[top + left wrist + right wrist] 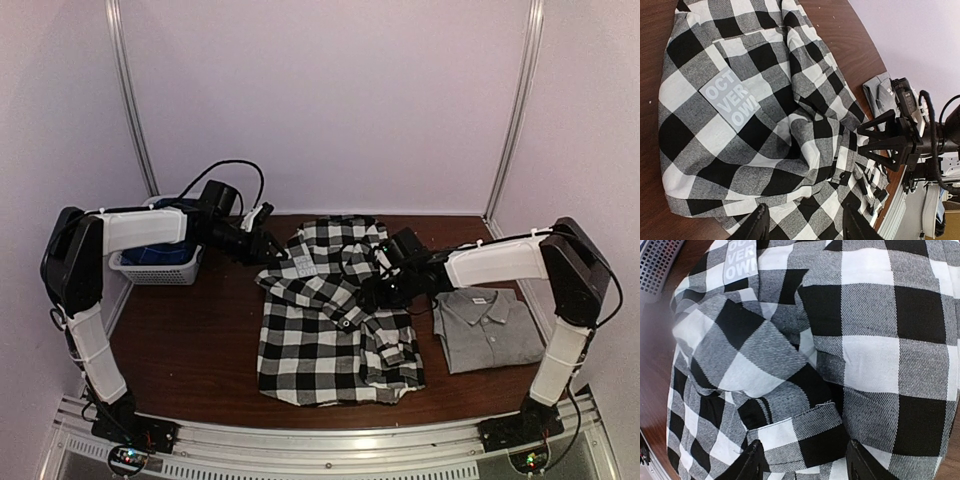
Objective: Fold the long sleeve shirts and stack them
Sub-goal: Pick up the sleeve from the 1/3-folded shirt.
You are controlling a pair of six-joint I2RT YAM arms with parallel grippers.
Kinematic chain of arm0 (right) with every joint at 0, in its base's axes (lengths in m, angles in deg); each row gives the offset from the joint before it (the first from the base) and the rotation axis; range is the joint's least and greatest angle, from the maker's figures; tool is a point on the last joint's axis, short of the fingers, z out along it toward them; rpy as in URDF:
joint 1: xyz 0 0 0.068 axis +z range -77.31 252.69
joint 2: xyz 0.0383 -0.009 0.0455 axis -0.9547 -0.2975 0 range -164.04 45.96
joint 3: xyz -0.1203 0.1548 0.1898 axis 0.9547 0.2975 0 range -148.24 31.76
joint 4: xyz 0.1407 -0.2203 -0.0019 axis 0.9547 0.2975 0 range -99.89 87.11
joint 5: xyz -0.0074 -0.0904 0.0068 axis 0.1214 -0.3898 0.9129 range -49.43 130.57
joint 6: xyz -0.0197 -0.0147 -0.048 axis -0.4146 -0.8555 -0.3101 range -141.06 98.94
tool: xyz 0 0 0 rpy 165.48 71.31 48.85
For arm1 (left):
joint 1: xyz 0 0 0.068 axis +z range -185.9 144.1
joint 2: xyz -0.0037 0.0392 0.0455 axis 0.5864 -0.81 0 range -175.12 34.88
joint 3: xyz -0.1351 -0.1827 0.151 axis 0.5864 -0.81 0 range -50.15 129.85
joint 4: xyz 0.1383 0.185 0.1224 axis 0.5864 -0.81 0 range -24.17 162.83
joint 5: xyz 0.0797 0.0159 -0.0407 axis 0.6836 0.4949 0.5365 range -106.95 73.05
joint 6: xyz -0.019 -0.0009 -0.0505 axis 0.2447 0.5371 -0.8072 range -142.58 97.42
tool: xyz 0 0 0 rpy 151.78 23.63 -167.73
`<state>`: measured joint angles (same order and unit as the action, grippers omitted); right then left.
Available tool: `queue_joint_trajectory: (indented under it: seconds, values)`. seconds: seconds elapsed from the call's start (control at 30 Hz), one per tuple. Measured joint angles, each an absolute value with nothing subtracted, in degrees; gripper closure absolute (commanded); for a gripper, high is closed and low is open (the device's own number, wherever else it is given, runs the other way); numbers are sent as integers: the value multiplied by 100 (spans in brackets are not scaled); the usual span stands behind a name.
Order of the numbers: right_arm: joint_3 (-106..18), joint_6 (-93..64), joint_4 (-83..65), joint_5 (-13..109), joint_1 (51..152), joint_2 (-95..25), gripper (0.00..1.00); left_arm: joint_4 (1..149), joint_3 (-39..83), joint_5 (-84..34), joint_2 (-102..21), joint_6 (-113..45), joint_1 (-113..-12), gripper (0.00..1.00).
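From above, the light is soft and even, with a lilac cast on the walls. The dark counter takes it dully, and only faint, blurred shadows lie under the arms. That picture is grainy and a little soft, and its uprights bow toward the edges.

Both wrist views are brighter and crisper, and the weave of the flannel shirt reads sharply. The left claw and right claw show as dark, unfocused shapes at the bottom edge. In the left wrist view, wide-angle distortion curves the counter's edge, and the wall beyond it is washed out.
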<state>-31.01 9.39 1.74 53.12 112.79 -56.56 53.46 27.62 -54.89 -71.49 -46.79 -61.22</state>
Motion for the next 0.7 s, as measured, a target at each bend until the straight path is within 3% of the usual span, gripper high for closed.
queue_joint_trajectory:
  seconds: [0.27,0.7]
  values:
    - [-3105,1046,96,5161,11294,-5956,41,5332,2762,-5487,-7149,-4642,-6122,50]
    - [-3260,1090,43,5203,11421,-6004,54,5330,2762,-5489,-7149,-4642,-6122,50]
